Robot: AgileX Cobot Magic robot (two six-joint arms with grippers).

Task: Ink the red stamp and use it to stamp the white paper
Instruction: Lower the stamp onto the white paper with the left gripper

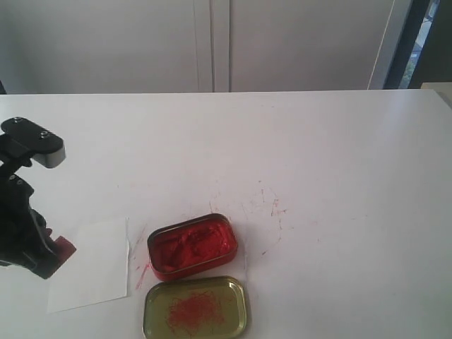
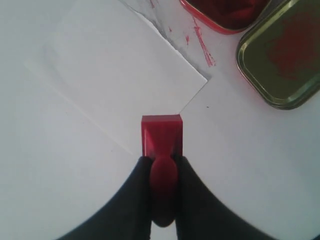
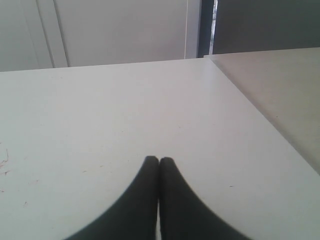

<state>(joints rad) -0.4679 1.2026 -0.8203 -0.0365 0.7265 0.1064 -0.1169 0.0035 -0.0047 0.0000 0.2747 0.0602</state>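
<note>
left gripper: jaws pinching red stamp by handle, lower left of exterior frame, at white paper left edge | paper looks blank, stamping left | inked: can't tell | right gripper: jaws pressed together, empty

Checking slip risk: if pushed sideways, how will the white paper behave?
The white paper looks thin and lies loose on the smooth table, so it would probably slide easily. A shadow under one edge hints it is light, floppy.

Pale wall panels, window far rt.
</note>
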